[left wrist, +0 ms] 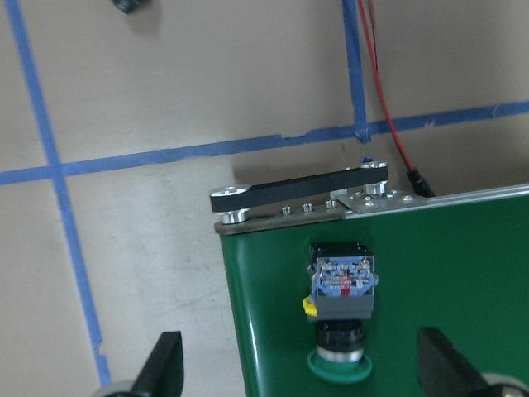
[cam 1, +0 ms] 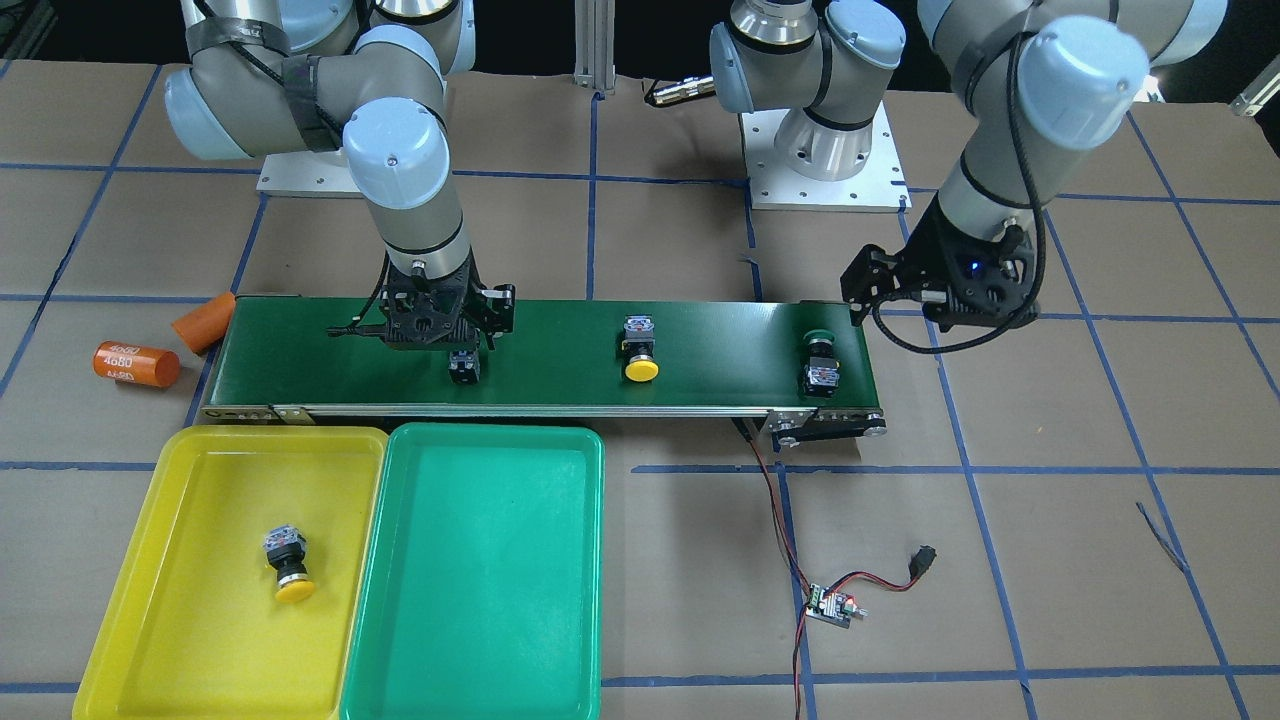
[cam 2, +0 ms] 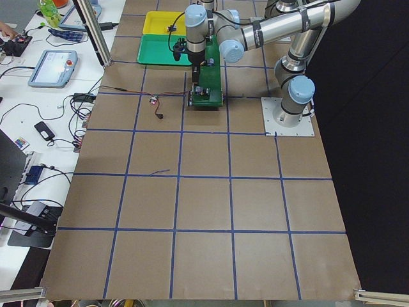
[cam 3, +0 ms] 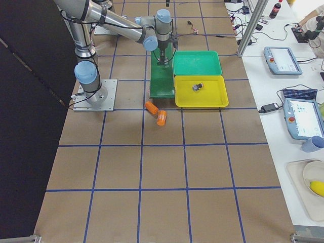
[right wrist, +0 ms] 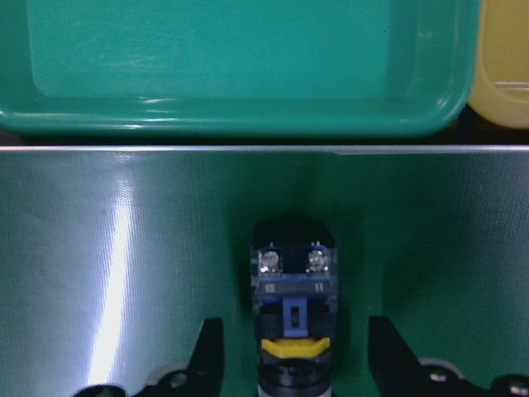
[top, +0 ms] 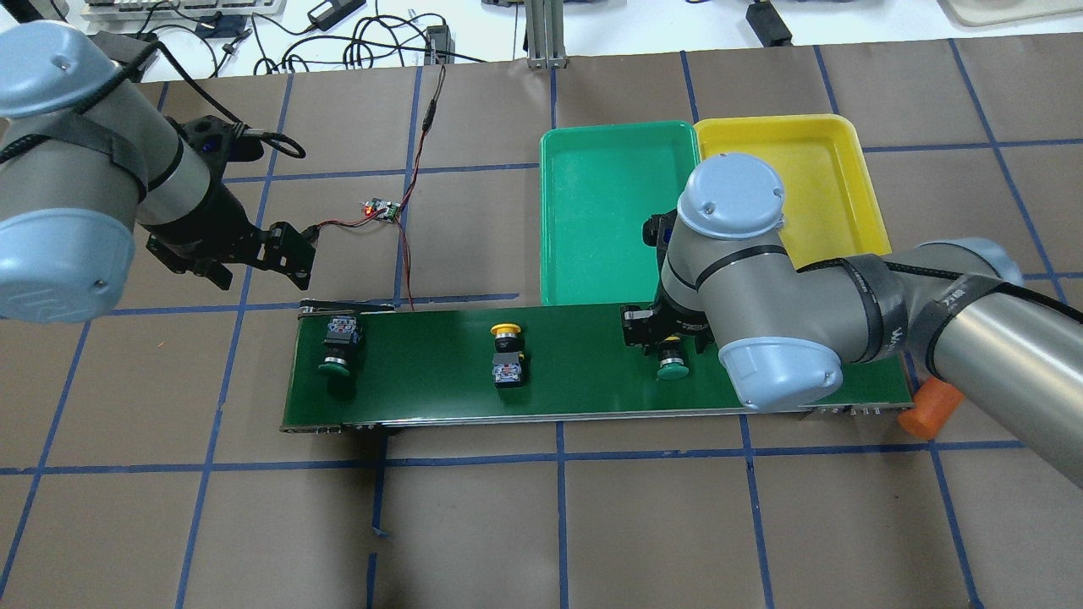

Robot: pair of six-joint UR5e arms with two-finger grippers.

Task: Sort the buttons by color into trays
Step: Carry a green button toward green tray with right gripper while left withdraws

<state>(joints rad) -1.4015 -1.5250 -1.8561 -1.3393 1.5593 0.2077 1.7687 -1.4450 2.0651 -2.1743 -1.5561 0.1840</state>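
Across the counter (cam 1: pixel 1050 520), front view: right claw (cam 1: pixel 462 348) sits low over the conveyor belt (cam 1: pixel 560 345) with the target button (cam 1: pixel 463 367) just under it, cap hidden from this side. Second yellow button (cam 1: pixel 640 352) lies mid-belt, second green button (cam 1: pixel 822 368) near the belt's other end, and left claw (cam 1: pixel 866 290) hangs just off that end. Sorted yellow button (cam 1: pixel 285 563) lies in the yellow tray (cam 1: pixel 130 600); green tray (cam 1: pixel 590 560) holds no button. Overhead: target's cap reads green, so it belongs in the green tray, which lies just beside the belt, straight across from the right claw. Right wrist cam: fingers (right wrist: pixel 208 351) are spread, one each side of the target's blocky body, a gap on both sides, nothing pinched, body roughly centred and square. Left wrist cam: left claw also spread, second green button below it, not touching by the look. Side views are too small to add anything. My read: step in hand is the grasp. Go down until the pads span the flat body sides, not the round cap. Re-centre if the belt is running, close, lift straight to clear the tray rim, make the short hop, release low so it doesn't roll.
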